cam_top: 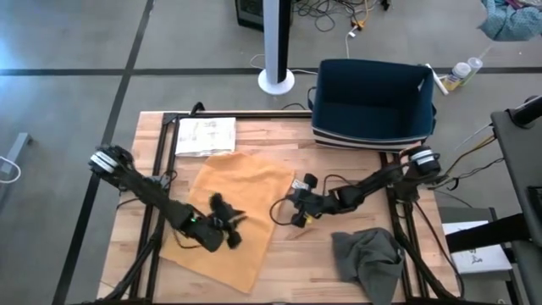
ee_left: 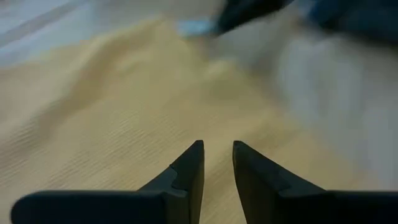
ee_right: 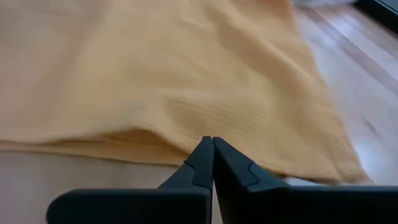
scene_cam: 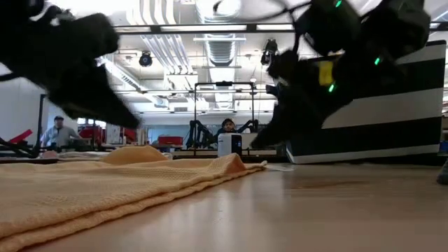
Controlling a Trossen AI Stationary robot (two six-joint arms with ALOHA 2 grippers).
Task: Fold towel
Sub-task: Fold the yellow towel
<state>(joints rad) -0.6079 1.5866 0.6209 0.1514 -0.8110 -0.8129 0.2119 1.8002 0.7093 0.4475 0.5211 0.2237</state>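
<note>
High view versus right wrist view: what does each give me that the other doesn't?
Only the high view: the left gripper over the orange towel, the grey cloth, the blue bin, the paper sheet, and the towel's whole outline.

Only the right wrist view: the right gripper with fingers shut, right at the towel's near edge; whether it pinches fabric is unclear.

Both: the towel lying on the table.

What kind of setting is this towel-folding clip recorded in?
Probably a robotics lab or open workshop. The wooden table stands on a bare concrete floor with loose cables, and the low view shows another robot arm rig and a seated person behind.
</note>
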